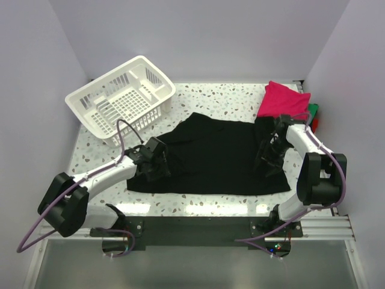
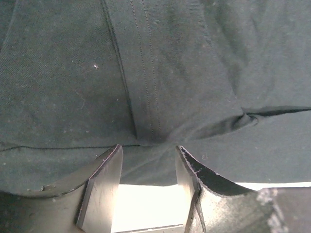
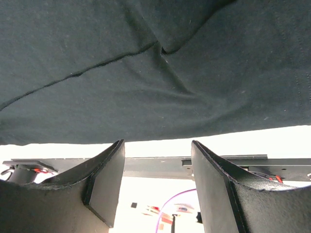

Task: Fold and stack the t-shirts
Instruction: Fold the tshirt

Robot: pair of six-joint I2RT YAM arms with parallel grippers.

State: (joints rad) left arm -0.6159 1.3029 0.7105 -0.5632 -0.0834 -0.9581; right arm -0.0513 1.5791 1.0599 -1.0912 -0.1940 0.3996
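Large plain black cloth t-shirt (image 1: 210, 156) spread flat mid-table. Left gripper (image 1: 155, 162) over its left edge, fingers parted, nothing clamped. Right gripper (image 1: 268, 158) at right edge, likewise released. Folded magenta-pink cloth shirt (image 1: 283, 99) in far right corner.

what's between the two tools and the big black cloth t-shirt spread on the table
Nothing visible. The left tool and right tool are both open, right at the edges of the large plain black cloth t-shirt.

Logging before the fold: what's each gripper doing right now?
Left gripper: open, tips at the black t-shirt edge, nothing clamped.
Right gripper: open, also at that shirt's edge.
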